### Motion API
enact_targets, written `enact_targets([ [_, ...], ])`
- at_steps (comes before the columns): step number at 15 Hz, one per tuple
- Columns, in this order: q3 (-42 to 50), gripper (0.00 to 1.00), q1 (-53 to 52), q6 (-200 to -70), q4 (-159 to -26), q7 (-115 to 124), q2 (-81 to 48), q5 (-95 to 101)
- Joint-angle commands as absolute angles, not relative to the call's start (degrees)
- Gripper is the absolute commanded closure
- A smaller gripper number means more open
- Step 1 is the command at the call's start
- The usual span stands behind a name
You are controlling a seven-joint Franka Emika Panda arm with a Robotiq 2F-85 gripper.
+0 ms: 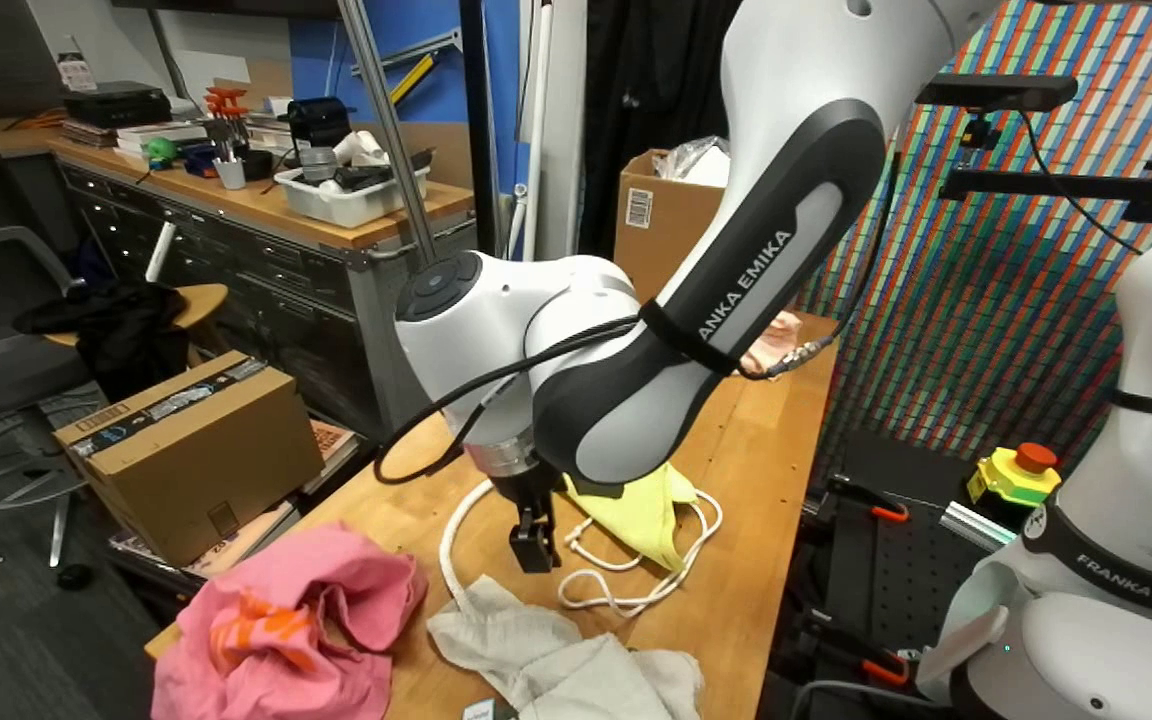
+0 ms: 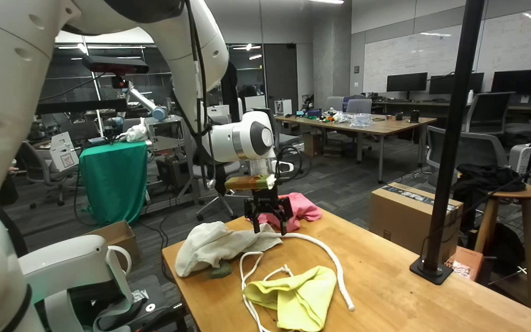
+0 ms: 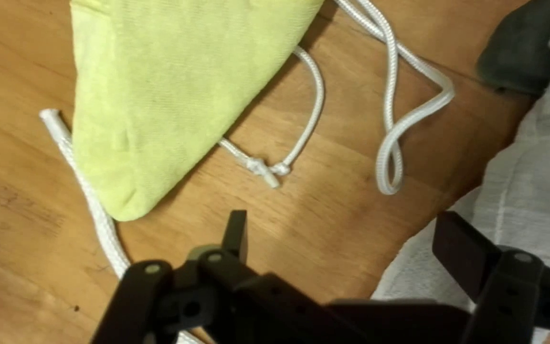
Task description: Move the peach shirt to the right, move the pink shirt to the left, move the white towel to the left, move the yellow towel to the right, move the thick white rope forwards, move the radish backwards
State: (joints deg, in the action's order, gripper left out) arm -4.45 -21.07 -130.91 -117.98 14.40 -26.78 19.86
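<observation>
In the wrist view I see the gripper [image 3: 342, 223] hanging spread and empty, the thick rope [image 3: 106, 234], likely next, curving from its ten o'clock to eight.

Gripper [image 3: 344, 231] spread, yellow towel [image 3: 174, 95] over cord [image 3: 320, 91] (knotted), thick white rope [image 3: 106, 231] alongside, white towel [image 3: 537, 162]

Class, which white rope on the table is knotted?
The thinner rope, partly under the yellow towel: its knots show beside that towel. The thick white rope shows none in view.
</observation>
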Motion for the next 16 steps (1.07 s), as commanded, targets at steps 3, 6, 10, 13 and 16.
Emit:
enact_targets([
  [3, -1.59, 0.00, -18.39, -132.35, -118.98, 17.85, -26.88, 20.75],
  [6, -0.74, 0.00, -17.00, -132.68, -119.37, 18.80, -27.86, 20.11],
  [10, -0.23, 0.00, -15.41, -133.81, -120.10, 19.40, -29.44, 19.20],
  [13, 0.18, 0.00, -14.53, -134.64, -120.52, 19.78, -30.49, 18.89],
  [16, 0.67, 0.00, -13.82, -136.15, -121.01, 19.93, -31.20, 18.39],
])
